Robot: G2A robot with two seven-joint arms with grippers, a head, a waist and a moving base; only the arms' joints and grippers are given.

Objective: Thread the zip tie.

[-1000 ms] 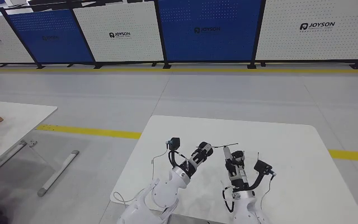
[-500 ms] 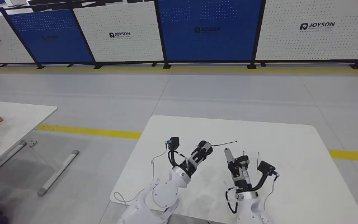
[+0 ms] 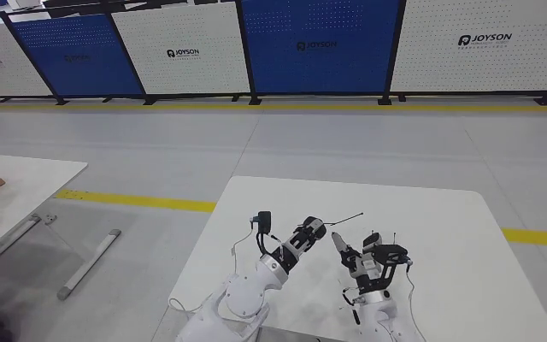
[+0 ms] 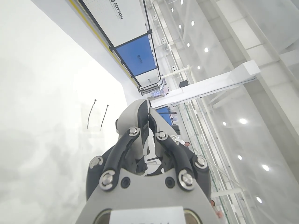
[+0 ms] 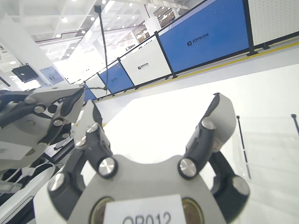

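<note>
A: Where's the thin black plastic zip tie (image 5: 104,45)?
B: Pinched in my closed left hand (image 3: 314,227), above the white tabletop (image 3: 444,214). My right hand (image 5: 155,103) is open, empty; I'd take the head (image 5: 97,9) next.

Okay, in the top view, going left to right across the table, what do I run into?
Left claw shut on a zip tie → open right claw → loose zip tie lying on the table.
</note>
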